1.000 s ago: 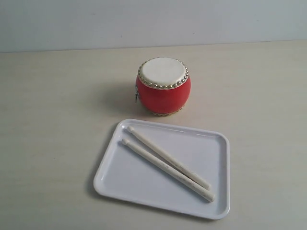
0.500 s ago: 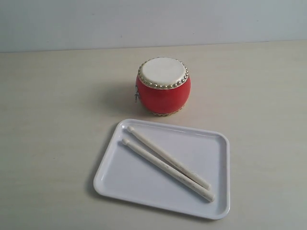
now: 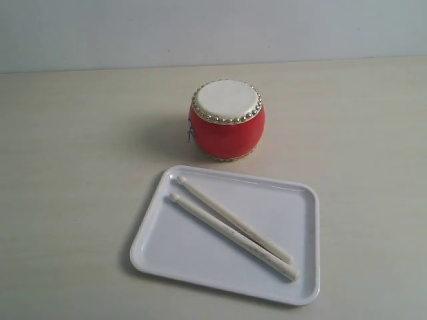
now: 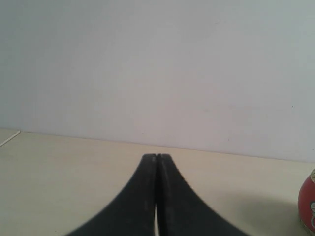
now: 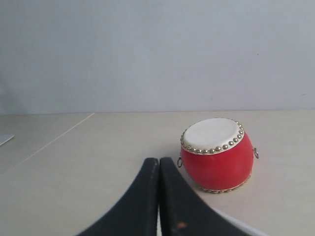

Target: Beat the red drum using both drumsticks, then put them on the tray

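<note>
— So, where are the drumsticks [image 3: 235, 219]?

— Both lie inside the tray [image 3: 177, 257], side by side and nearly parallel. They run on a slant across its floor, with the small rounded tips at the far left corner and the thick ends toward the near right corner.

— Do they touch each other?

— They are just beside one another. I cannot tell whether they actually meet.

— And the red drum [image 3: 227, 120]?

— It stands upright on the bench [image 3: 67, 167], cream skin up, just beyond the tray's far rim. The small metal ring hangs on its left side in the exterior view.

— How is the left gripper [image 4: 156, 157]?

— Clenched, with the two black fingers pressed flat together and nothing between them. It is held over bare bench, facing the pale wall [image 4: 157, 64]. Only a sliver of the drum shows at the edge of the left wrist view.

— And the right gripper [image 5: 158, 160]?

— The same: fingers closed against each other, empty. The drum sits ahead of it and a little to one side, well apart from the fingertips. A white corner of the tray shows just past the fingers in the right wrist view.

— So nothing is being held?

— Neither gripper touches a stick, the drum or the tray.
</note>
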`<state>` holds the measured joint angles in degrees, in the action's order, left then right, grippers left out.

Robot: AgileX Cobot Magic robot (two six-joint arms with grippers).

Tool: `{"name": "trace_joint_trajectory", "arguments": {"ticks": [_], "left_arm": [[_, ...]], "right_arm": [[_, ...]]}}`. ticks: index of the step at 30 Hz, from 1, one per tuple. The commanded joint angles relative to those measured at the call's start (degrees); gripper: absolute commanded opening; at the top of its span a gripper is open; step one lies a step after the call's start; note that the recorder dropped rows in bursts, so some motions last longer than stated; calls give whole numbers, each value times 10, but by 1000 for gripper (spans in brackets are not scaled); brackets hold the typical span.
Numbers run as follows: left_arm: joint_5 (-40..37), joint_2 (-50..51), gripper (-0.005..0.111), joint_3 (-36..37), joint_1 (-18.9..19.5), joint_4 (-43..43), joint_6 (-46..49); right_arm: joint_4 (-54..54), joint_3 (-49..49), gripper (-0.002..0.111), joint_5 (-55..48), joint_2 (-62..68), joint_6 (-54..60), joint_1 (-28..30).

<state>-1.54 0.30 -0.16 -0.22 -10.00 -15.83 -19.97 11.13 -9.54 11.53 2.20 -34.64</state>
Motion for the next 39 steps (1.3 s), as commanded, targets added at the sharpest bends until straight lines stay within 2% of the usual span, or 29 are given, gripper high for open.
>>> {"name": "trace_joint_trajectory", "arguments": {"ticks": [1,9,11,13,21,25,39], "left_arm": [[-2,-3,0,2,2,4,-5],[-2,-3,0,2,2,4,-5],[-2,-3,0,2,2,4,-5],[-2,-3,0,2,2,4,-5],[-2,-3,0,2,2,4,-5],[-2,-3,0,2,2,4,-5],[-2,-3,0,2,2,4,-5]], "right_arm": [[0,-1,0,7,-3,0,0],[2,-1,0,3,-8,1,1],[5,-1,0,3,-13,5,19],[8,-1,0,0,-19,19,46],[8,-51,0,7,-74,68,248],[8,-99,0,33,-113,68,309],[5,-111,0,69,-115,77,323]]}}
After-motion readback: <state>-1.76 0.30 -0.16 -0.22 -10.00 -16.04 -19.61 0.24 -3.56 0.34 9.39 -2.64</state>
